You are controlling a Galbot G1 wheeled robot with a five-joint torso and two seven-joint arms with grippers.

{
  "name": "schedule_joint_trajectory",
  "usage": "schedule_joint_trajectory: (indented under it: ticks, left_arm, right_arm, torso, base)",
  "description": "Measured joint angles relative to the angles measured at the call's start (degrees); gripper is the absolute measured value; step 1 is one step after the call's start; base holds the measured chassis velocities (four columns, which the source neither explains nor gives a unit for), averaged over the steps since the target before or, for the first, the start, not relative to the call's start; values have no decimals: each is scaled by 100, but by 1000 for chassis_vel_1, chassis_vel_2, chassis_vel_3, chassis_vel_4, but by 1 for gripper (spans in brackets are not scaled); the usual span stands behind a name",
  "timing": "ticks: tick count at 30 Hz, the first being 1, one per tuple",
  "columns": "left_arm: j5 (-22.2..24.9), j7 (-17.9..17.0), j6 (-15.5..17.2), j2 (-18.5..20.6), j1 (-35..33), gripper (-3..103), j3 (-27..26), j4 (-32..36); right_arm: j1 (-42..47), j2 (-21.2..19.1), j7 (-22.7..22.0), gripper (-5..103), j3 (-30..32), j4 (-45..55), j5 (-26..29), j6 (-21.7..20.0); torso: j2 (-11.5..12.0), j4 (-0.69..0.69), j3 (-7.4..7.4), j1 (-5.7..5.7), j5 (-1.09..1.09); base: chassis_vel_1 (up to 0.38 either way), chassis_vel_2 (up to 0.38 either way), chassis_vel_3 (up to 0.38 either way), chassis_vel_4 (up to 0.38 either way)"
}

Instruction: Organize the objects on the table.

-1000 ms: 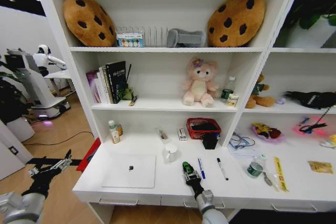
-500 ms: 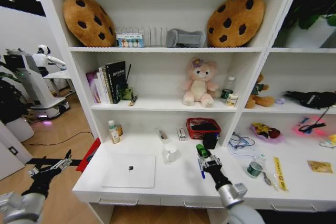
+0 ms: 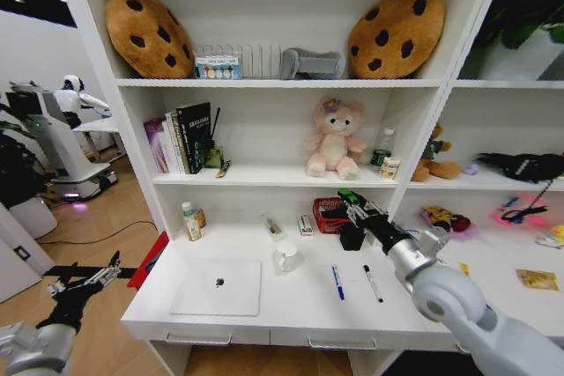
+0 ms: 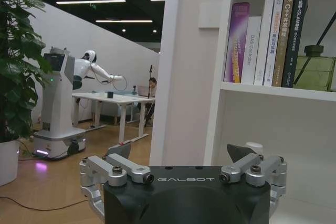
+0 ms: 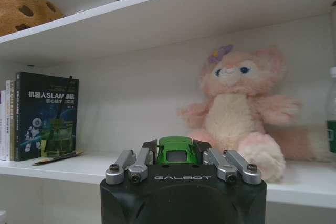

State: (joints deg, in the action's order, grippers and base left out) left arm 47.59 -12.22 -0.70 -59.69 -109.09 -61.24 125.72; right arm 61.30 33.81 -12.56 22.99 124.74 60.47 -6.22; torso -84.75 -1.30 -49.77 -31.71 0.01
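My right gripper (image 3: 352, 202) is shut on the tiny green toy car (image 3: 346, 195), held in the air above the red basket (image 3: 330, 215) at the back of the white table (image 3: 291, 304). In the right wrist view the green car (image 5: 177, 150) sits between the fingers (image 5: 137, 163), facing the pink plush on the shelf. On the table lie the silver laptop (image 3: 218, 288) with a black apple logo on its lid, a white mug (image 3: 285, 257), a blue pen (image 3: 337, 281) and a black pen (image 3: 373, 283). My left gripper (image 3: 88, 281) is open and hovers left of the table.
A black cup (image 3: 352, 237) stands in front of the basket. Bottles (image 3: 190, 220) stand at the table's back left. Shelves above hold books (image 3: 181, 138), a pink plush (image 3: 334, 140) and cookie cushions (image 3: 148, 33). The yellow strip (image 3: 463, 268) is mostly hidden behind my right arm.
My right gripper, holding the green car, has risen from the table's front edge and moved back and to the right, up over the red basket. The left arm has stayed still.
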Motion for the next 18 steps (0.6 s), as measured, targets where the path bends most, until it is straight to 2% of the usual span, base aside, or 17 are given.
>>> schedule_joint_trajectory:
  ticks: [2, 3, 5, 6, 8, 9, 12, 13, 15, 16, 18]
  left_arm:
    - [0, 0, 0, 0, 0, 100, 0, 0]
    - [0, 0, 0, 0, 0, 100, 0, 0]
    - [0, 0, 0, 0, 0, 100, 0, 1]
    - [0, 0, 0, 0, 0, 100, 0, 1]
    - [0, -1, 0, 0, 0, 100, 0, 0]
    - [0, -1, 0, 0, 0, 100, 0, 0]
    - [0, -1, 0, 0, 0, 100, 0, 0]
    - [0, -1, 0, 0, 0, 100, 0, 0]
    - [0, -2, 0, 0, 0, 100, 0, 0]
    - [0, -2, 0, 0, 0, 100, 0, 0]
    - [0, 0, 0, 0, 0, 100, 0, 0]
  right_arm:
    - [-941, -12, 8, 35, -727, -301, 185, -82]
    - [-941, -12, 8, 35, -727, -301, 185, -82]
    - [-1958, 111, -15, 35, -1521, -644, 331, -154]
    - [-1958, 111, -15, 35, -1521, -644, 331, -154]
    - [-2959, 456, -73, 35, -2451, -1196, 436, -220]
    - [-2959, 456, -73, 35, -2451, -1196, 436, -220]
    - [-3730, 1072, -144, 35, -3222, -1844, 428, -283]
    - [-3730, 1072, -144, 35, -3222, -1844, 428, -283]
    - [-4142, 1397, -155, 35, -3613, -2245, 324, -286]
    - [-4142, 1397, -155, 35, -3613, -2245, 324, -286]
    - [-4528, 1644, -154, 35, -3940, -2622, 243, -285]
  torso:
    - [0, 0, 0, 0, 0]
    - [0, 0, 0, 0, 0]
    - [0, 0, 0, 0, -1]
    - [0, 0, 0, 0, -1]
    - [0, 1, -1, 0, -2]
    - [0, 1, -1, 0, -2]
    - [0, 1, -1, -1, -1]
    - [0, 1, -1, -1, -1]
    - [1, 1, -1, 0, -2]
    - [1, 1, -1, 0, -2]
    - [0, 1, 0, -1, -2]
  base:
    - [0, 0, 0, 0]
    - [0, 0, 0, 0]
    - [0, 0, 0, 0]
    - [0, 0, 0, 0]
    - [0, 0, 0, 0]
    - [0, 0, 0, 0]
    - [0, 0, 0, 0]
    - [0, 0, 0, 0]
    - [0, 0, 0, 0]
    - [0, 0, 0, 0]
    - [0, 0, 0, 0]
